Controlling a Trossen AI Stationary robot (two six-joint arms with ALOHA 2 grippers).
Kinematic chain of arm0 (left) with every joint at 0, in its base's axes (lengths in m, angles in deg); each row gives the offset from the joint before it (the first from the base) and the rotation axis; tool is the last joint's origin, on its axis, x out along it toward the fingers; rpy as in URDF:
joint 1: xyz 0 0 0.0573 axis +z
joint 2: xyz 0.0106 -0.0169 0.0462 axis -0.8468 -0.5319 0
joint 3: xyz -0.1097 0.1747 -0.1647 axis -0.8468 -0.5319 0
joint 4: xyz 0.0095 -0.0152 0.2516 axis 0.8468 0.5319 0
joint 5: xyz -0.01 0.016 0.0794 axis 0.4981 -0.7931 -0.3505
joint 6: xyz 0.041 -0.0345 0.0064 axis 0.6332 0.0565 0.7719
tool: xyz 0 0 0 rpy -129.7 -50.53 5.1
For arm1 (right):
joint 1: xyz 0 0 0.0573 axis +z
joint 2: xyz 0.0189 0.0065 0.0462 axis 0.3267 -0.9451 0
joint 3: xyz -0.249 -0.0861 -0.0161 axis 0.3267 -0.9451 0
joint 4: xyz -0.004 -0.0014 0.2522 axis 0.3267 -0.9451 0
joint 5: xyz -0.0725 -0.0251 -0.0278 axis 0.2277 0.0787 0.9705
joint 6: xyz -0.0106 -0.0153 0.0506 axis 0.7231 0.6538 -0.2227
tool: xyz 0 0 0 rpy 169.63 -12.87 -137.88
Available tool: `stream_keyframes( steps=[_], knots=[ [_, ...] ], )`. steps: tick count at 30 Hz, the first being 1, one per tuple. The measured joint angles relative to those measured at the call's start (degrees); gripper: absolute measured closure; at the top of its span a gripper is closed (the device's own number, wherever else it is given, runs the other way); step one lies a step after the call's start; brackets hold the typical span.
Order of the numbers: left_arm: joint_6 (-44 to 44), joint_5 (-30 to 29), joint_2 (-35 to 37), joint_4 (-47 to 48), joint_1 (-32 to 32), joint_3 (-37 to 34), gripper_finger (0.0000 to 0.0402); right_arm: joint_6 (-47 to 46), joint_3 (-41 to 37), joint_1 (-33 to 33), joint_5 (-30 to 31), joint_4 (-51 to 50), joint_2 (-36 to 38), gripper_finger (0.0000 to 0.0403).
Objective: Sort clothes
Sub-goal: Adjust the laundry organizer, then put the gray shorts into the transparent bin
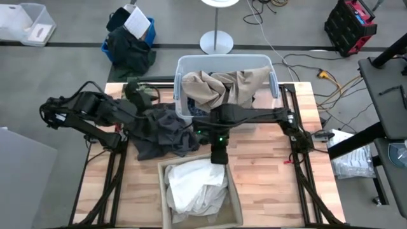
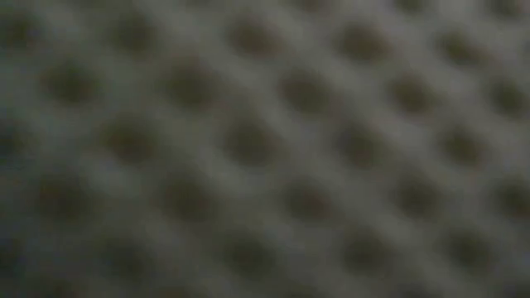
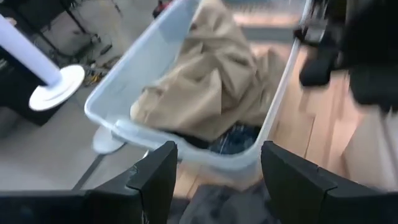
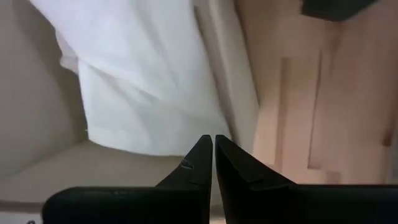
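Note:
A tan khaki piece [image 1: 219,86] lies heaped in a clear plastic bin [image 1: 180,70] at the table's far middle; in the left wrist view [image 3: 211,87] a dark blue piece [image 3: 236,138] shows under it. A dark grey pile [image 1: 165,133] lies on the table left of centre. White clothes [image 1: 194,184] fill a beige box [image 1: 235,197] at the near edge. My left gripper [image 3: 217,162] is open over the grey pile [image 3: 217,202], facing the bin. My right gripper [image 4: 213,146] is shut and empty above the box's far edge [image 1: 219,158]. My left gripper's open fingers stand over the dark grey pile; I cannot tell whether they touch it.
A green fuzzy thing [image 1: 141,92] sits at the table's far left beside the bin. Bare wood [image 1: 273,178] lies right of the beige box. Mesh fabric fills the whole low view [image 2: 265,149]. A dark bag with a white paper [image 1: 130,38] stands on the floor beyond the table.

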Motion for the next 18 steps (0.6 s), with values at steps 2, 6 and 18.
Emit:
stream_keyframes(
  steps=[2, 6, 18],
  knots=[
    [-1.0, 0.0, -0.6, 3.1, 0.0, 0.0, 0.0192, -1.3, -0.1, -0.7, 0.9, 0.0, 0.6, 0.0390],
    [-5.0, 0.0, -0.9, 9.3, 0.0, 0.0, 0.0192, -4.5, -0.4, -1.9, 4.7, 0.2, 1.8, 0.0390],
    [-7.5, -0.1, 1.8, 12.4, 0.1, 0.0, 0.0192, -4.8, -0.5, -2.2, -2.0, 0.3, 3.6, 0.0391]
  ],
)
